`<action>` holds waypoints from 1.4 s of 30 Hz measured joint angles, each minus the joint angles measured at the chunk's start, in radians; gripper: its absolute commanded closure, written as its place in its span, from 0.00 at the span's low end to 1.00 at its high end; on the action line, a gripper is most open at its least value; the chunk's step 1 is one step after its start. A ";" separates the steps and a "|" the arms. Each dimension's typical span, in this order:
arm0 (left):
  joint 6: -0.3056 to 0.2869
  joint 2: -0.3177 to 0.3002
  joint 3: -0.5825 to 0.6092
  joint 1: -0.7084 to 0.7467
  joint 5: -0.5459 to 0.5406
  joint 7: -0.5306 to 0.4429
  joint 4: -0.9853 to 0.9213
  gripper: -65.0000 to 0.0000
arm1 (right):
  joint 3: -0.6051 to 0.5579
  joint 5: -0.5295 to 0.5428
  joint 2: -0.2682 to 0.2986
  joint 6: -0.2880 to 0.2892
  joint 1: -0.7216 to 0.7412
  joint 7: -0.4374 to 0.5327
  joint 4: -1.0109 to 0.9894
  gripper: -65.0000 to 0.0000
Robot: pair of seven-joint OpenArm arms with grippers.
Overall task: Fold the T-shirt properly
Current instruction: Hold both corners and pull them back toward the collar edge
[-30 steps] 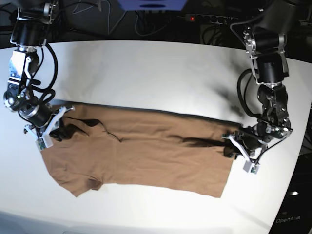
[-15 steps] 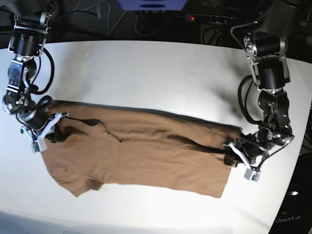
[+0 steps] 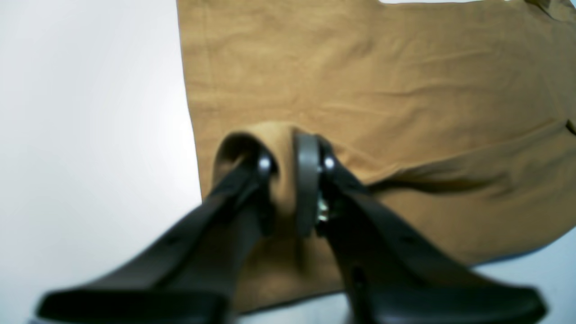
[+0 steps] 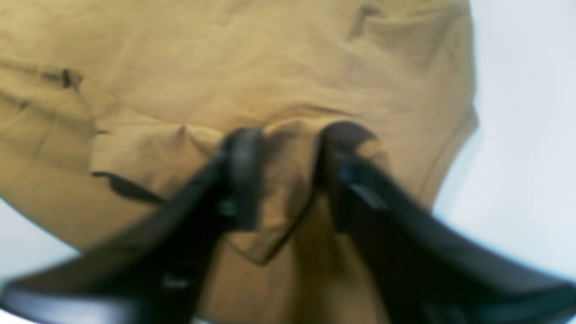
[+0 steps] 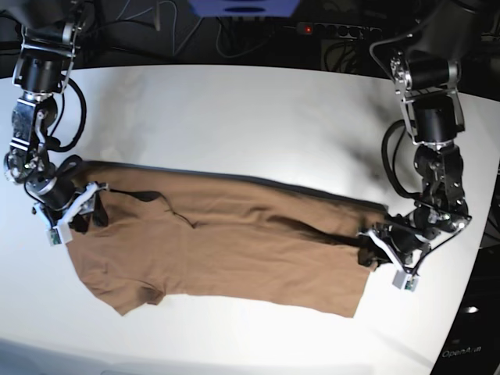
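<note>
The brown T-shirt [image 5: 234, 250] lies folded lengthwise into a long band across the white table [image 5: 234, 117], sleeve end at the left and hem end at the right. My left gripper [image 5: 383, 254] sits at the hem end. In the left wrist view the left gripper [image 3: 285, 175] stands narrow, with a raised fold of the T-shirt [image 3: 382, 81] pinched between its fingers. My right gripper [image 5: 78, 217] is at the sleeve end. In the right wrist view the right gripper [image 4: 288, 171] has its jaws spread, with a slack hump of T-shirt [image 4: 270, 58] between them.
A power strip [image 5: 336, 30] and loose cables lie beyond the table's far edge. The table's right edge runs close to the left arm [image 5: 433, 117]. Bare white tabletop lies behind and in front of the shirt.
The right gripper has shifted a little left and spread its jaws off the cloth. The left gripper has edged right and down, and the shirt's far edge now lies straighter.
</note>
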 measured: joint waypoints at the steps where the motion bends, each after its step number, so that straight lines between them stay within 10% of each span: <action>1: 0.000 0.000 0.000 0.000 0.000 0.000 -0.003 0.67 | 0.000 0.000 0.001 0.000 0.000 -0.001 0.000 0.37; 5: 0.000 0.007 -0.047 0.002 -0.003 0.000 -0.010 0.52 | 0.000 0.000 0.000 0.001 -0.004 -0.001 0.002 0.24; 15: 0.000 -0.041 -0.148 0.021 -0.001 0.061 -0.004 0.52 | 0.086 0.001 0.001 0.001 -0.021 -0.001 0.002 0.38; 22: 0.000 -0.047 -0.148 0.026 0.001 0.076 -0.003 0.52 | 0.102 0.002 0.009 0.001 -0.010 -0.013 0.002 1.00; 29: 0.005 0.008 -0.149 -0.006 -0.004 0.121 -0.002 0.53 | 0.101 0.007 0.007 0.001 0.044 -0.074 0.007 0.99; 37: 0.004 0.044 -0.079 0.002 -0.003 0.154 -0.002 0.97 | 0.105 0.004 -0.016 0.000 -0.026 -0.080 0.006 0.99; 42: 0.000 0.053 0.002 0.017 -0.010 0.148 -0.002 0.95 | 0.104 0.007 -0.039 0.003 -0.057 -0.080 0.006 0.99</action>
